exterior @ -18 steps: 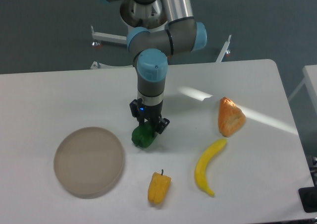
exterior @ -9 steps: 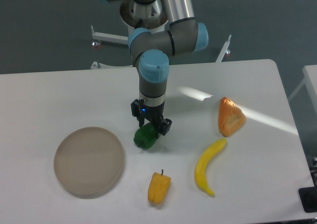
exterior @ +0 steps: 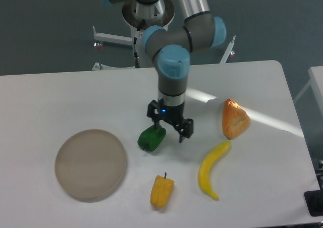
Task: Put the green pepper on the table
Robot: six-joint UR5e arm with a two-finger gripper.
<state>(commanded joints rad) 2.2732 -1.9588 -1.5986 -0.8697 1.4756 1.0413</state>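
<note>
The green pepper lies on the white table, just right of the round plate. My gripper hangs to the pepper's upper right, open, with nothing between its fingers. One fingertip is close above the pepper's top right edge; I cannot tell whether it touches. The other fingertip points down at bare tabletop.
A round beige plate sits at the front left. A yellow-orange pepper lies in front of the green one, a banana to its right, and an orange wedge-shaped piece further back right.
The gripper has let go of the green pepper and moved right and slightly up, now open. The pepper stays on the table where it was set down.
</note>
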